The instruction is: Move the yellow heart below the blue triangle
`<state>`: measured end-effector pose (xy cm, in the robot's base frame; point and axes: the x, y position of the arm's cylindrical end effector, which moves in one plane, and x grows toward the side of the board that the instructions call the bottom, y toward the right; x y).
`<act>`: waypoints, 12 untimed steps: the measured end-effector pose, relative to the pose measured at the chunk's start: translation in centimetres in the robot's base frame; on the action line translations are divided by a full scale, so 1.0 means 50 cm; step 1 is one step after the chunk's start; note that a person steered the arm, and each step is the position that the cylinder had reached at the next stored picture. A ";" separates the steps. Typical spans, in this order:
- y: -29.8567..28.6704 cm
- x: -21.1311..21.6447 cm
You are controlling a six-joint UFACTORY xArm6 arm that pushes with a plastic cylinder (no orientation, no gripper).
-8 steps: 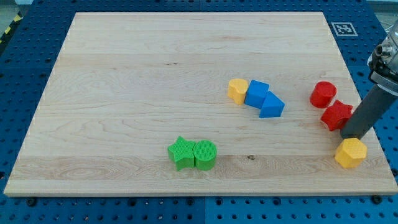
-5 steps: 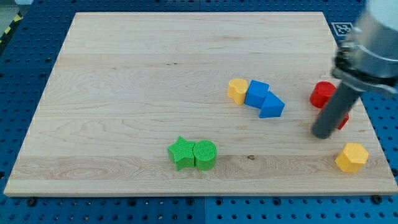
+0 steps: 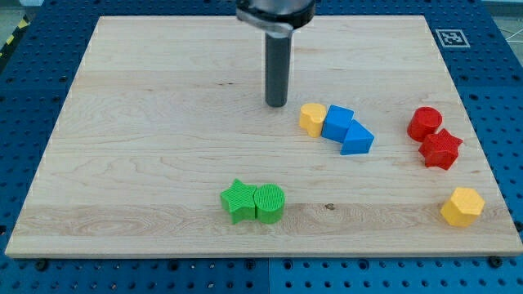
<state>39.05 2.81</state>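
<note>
The yellow heart [image 3: 311,118] lies right of the board's middle, touching the left side of a blue block [image 3: 337,123]. The blue triangle [image 3: 356,139] touches that blue block on its lower right. My tip [image 3: 276,104] stands on the board just up and to the left of the yellow heart, a small gap apart from it.
A red cylinder [image 3: 424,123] and a red star [image 3: 440,149] sit together at the view's right. A yellow hexagon [image 3: 462,205] lies at the lower right. A green star [image 3: 238,201] and a green cylinder [image 3: 270,202] touch at the lower middle. The wooden board [image 3: 163,122] rests on a blue pegboard.
My tip has swept from the right side, near the red star and yellow hexagon, up and left across the board to beside the yellow heart. The yellow hexagon and red star have shifted slightly; the other blocks have not moved.
</note>
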 end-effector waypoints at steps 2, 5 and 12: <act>0.090 0.033; 0.034 0.104; 0.116 0.186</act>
<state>48.34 8.61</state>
